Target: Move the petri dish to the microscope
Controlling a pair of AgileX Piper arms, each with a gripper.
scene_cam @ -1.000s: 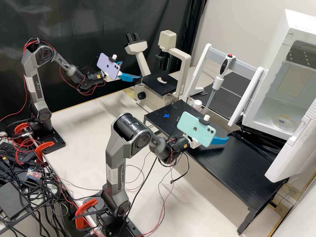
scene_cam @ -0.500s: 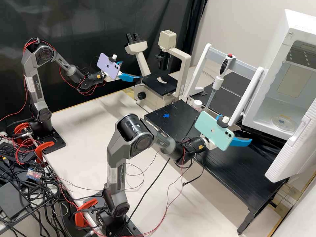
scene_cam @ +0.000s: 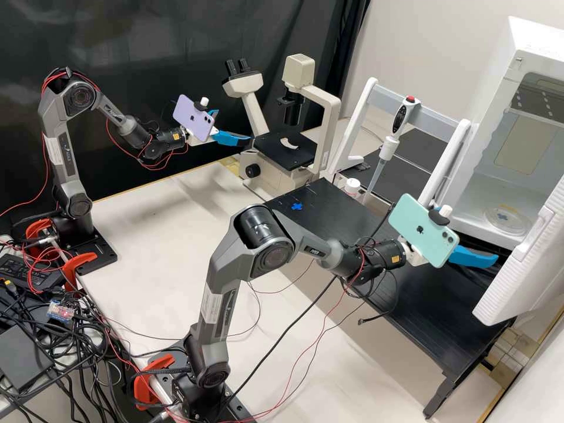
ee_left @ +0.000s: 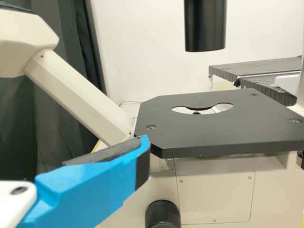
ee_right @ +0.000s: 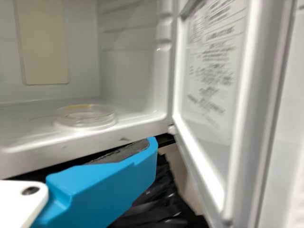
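- White box (scene_cam: 531,44) held the dish (ee_right: 86,118), probably for storage.
- Right claw (scene_cam: 477,255) hung open, empty, near it, apparently to grasp.
- Left claw (scene_cam: 236,138) hung open, empty, beside the microscope (scene_cam: 282,154).

Only unreadable print (ee_right: 209,71) (some on the door (ee_right: 204,147))

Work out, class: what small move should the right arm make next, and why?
Probably ease the right arm's blue-and-white end effector forward toward the clear, round, shallow dish. The dish rests inside the white, box-shaped chamber, whose white door stands open, while the end effector is outside the opening.
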